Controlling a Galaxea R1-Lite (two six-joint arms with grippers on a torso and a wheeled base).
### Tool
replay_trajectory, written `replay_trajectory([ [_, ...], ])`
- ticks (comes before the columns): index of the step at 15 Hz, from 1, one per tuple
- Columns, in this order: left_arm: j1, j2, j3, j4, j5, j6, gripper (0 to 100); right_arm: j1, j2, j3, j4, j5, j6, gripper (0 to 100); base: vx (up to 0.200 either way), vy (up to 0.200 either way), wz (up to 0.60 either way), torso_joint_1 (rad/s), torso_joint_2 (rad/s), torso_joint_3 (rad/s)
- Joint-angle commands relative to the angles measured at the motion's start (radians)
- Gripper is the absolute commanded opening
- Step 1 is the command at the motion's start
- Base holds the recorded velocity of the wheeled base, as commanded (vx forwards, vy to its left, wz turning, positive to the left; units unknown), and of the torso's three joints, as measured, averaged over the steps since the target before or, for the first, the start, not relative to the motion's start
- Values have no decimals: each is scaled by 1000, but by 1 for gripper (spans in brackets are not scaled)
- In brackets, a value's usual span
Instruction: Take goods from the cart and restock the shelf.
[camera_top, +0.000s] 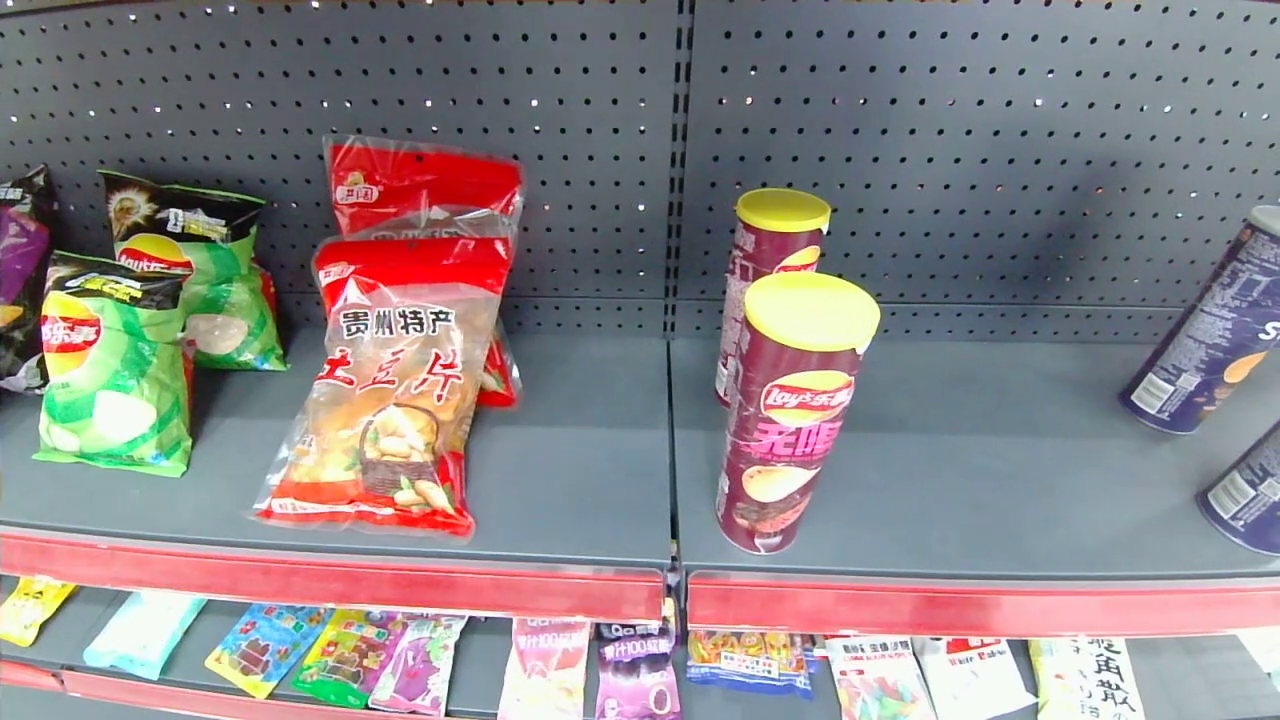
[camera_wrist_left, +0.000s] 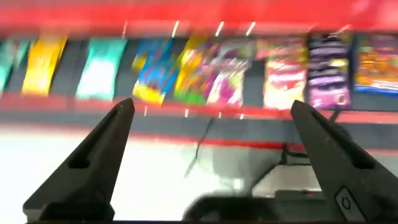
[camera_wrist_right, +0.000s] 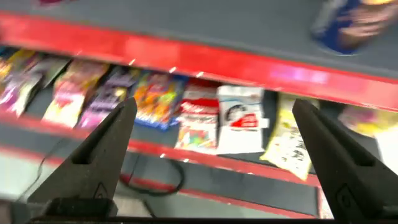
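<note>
The grey shelf (camera_top: 580, 470) with a red front rail holds two maroon chip cans with yellow lids (camera_top: 790, 410), red snack bags (camera_top: 395, 400), green chip bags (camera_top: 120, 370) and dark blue cans (camera_top: 1210, 330) at the right. My left gripper (camera_wrist_left: 211, 118) is open and empty, facing the lower shelf's row of colourful packets (camera_wrist_left: 186, 74). My right gripper (camera_wrist_right: 214, 118) is open and empty too, facing the lower shelf's packets (camera_wrist_right: 205, 118) under the red rail, with a blue can (camera_wrist_right: 354, 22) above.
Bare shelf space lies between the red bags and the maroon cans, and between those cans and the blue ones. A lower shelf (camera_top: 480, 670) carries several small candy packets. A cable (camera_wrist_right: 149, 183) lies on the floor below.
</note>
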Motion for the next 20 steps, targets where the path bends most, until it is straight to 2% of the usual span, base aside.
replay_trajectory([
  [1,47,-173,77,40,-2,-20,100,-133,82,-8,3,-14,4,100,0,0,0,0,0,0],
  [2,56,-254,129,40,-4,-40,100,-235,112,15,5,-10,2,100,0,0,0,0,0,0],
  [3,59,-251,129,39,-10,-66,100,-268,112,29,5,-8,-1,100,0,0,0,0,0,0],
  [4,59,-251,139,20,-29,-128,100,-290,65,75,3,5,-13,100,0,0,0,0,0,0],
  [5,59,-251,154,-27,-55,-132,100,-281,17,112,-1,24,-17,100,0,0,0,0,0,0],
  [6,59,-251,254,-247,-82,-128,100,-252,-109,162,-17,85,-47,100,0,0,0,0,0,0],
  [7,59,-251,383,-515,-104,-49,100,-253,-92,179,-83,122,-60,100,0,0,0,0,0,0],
  [8,59,-251,461,-662,-141,29,100,-253,-93,224,-162,119,-65,100,0,0,0,0,0,0],
  [9,59,-251,484,-705,-216,64,100,-253,-93,294,-297,110,-42,100,0,0,0,0,0,0],
  [10,61,-255,475,-633,-225,72,100,-253,-93,349,-428,104,-2,100,0,0,0,0,0,0],
  [11,61,-255,482,-664,-222,66,100,-253,-93,362,-458,113,-5,100,0,0,0,0,0,0],
  [12,61,-255,482,-664,-222,56,100,-253,-95,362,-448,127,-8,100,0,0,0,0,0,0],
  [14,61,-255,482,-664,-222,55,100,-204,-110,362,-423,236,-2,100,0,0,0,0,0,0],
  [16,61,-255,482,-664,-222,53,100,-155,-182,359,-386,222,12,100,0,0,0,0,0,0],
  [19,61,-255,482,-664,-222,53,100,-158,-190,362,-392,197,39,100,0,0,0,0,0,0],
  [20,61,-255,482,-664,-222,55,100,-158,-190,362,-392,191,10,100,0,0,0,0,0,0],
])
